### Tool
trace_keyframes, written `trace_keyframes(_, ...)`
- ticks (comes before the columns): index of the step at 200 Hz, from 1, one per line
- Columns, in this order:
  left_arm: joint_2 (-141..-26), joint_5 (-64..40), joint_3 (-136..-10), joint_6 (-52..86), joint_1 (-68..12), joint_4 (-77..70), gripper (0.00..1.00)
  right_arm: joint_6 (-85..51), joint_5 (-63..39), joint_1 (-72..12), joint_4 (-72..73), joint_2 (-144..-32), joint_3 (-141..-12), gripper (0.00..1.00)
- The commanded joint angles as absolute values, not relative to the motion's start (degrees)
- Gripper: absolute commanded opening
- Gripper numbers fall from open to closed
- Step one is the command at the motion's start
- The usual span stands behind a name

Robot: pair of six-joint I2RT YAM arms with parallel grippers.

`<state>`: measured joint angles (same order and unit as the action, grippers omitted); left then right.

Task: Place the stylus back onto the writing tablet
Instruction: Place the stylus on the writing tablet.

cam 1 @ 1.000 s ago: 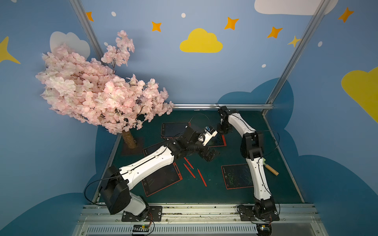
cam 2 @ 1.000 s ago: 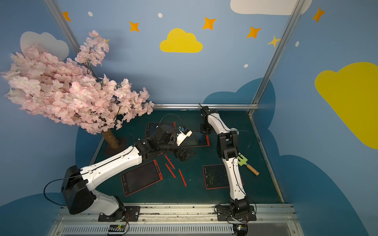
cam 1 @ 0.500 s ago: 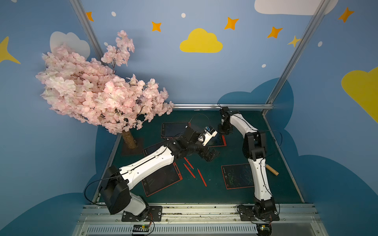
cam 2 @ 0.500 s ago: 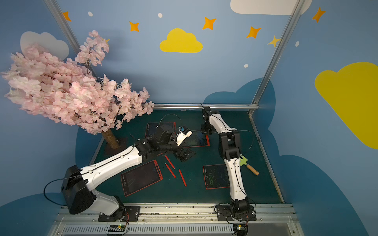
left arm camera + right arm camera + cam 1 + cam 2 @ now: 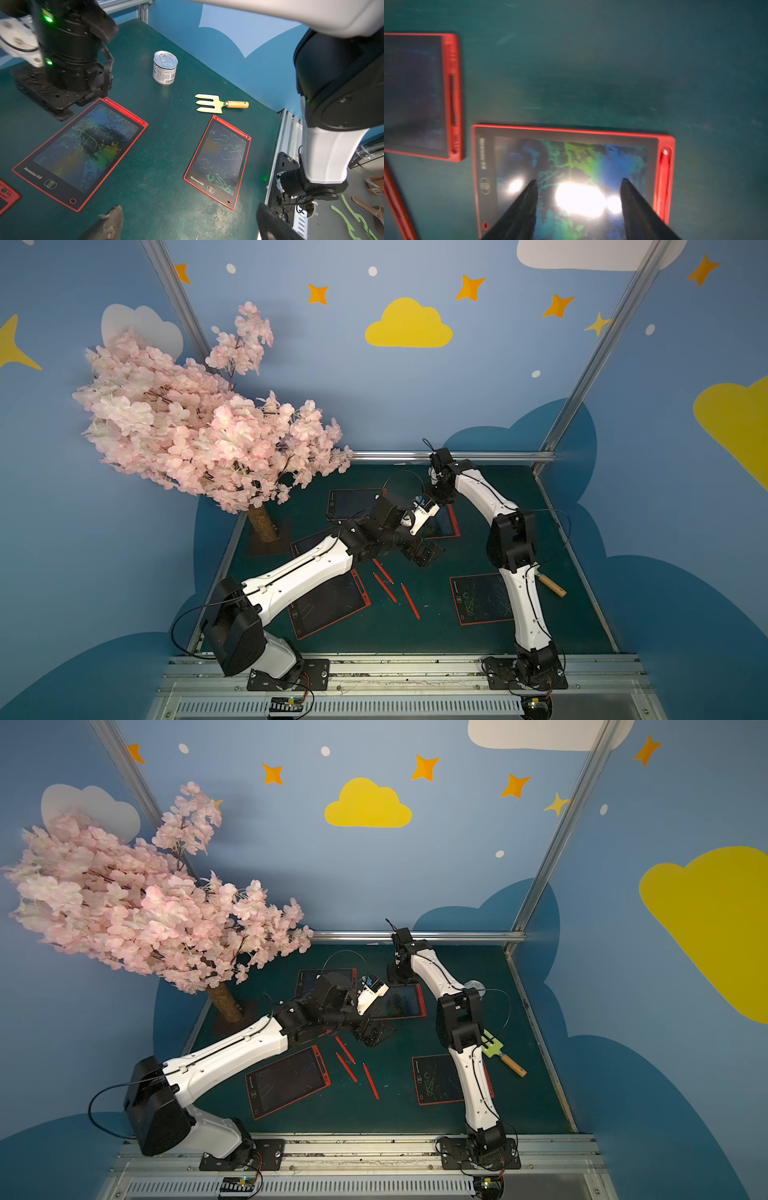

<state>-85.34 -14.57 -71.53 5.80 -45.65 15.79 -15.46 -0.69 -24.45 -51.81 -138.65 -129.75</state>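
Right gripper [image 5: 578, 180] jaws apart, nothing in them, hanging over the tablet [image 5: 483, 162]. I see the stylus [image 5: 664, 182] lying in the slot along the tablet's edge, outside the jaws. Left gripper [image 5: 189, 205] wide open, empty, above the bench [image 5: 166, 145]. Three loose styluses [image 5: 409, 599] lie mid-bench.

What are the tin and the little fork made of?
Tin: looks like shiny bare metal, with a silvery ring-pull lid and a printed label that may be paper.
Fork: pale green prongs, probably painted metal, though plastic is possible. The handle looks like plain wood, tan and matte.
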Motion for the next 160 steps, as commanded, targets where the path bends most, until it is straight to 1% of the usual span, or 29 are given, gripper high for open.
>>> trace_keyframes(1, -83.50, -14.92, -71.94, 5.60, -45.44, 15.34, 0.99, -14.54, -2.44, -25.38, -50.38, -140.53, -131.82, 0.78)
trace_keyframes(22, -83.49, -15.15, -71.97, 5.81, -45.35, 15.19, 0.99, -13.89, -4.03, -26.34, -47.82, -141.27, -131.83, 0.88)
trace_keyframes(44, -83.48, -15.46, -71.98, 5.98, -45.19, 15.13, 0.99, -13.40, -5.71, -27.28, -45.36, -142.32, -131.82, 0.94)
trace_keyframes(89, -83.53, -15.60, -71.90, 6.12, -45.23, 15.03, 0.99, -10.40, -9.29, -28.71, -41.22, -144.60, -131.79, 0.98)
trace_keyframes(106, -83.79, -15.99, -71.93, 6.29, -45.19, 15.10, 0.99, -7.83, -10.81, -28.99, -40.26, -145.49, -131.87, 0.98)
trace_keyframes(160, -83.81, -15.90, -71.98, 6.16, -45.20, 15.12, 0.99, -1.49, -12.25, -30.11, -44.57, -149.63, -136.77, 0.98)
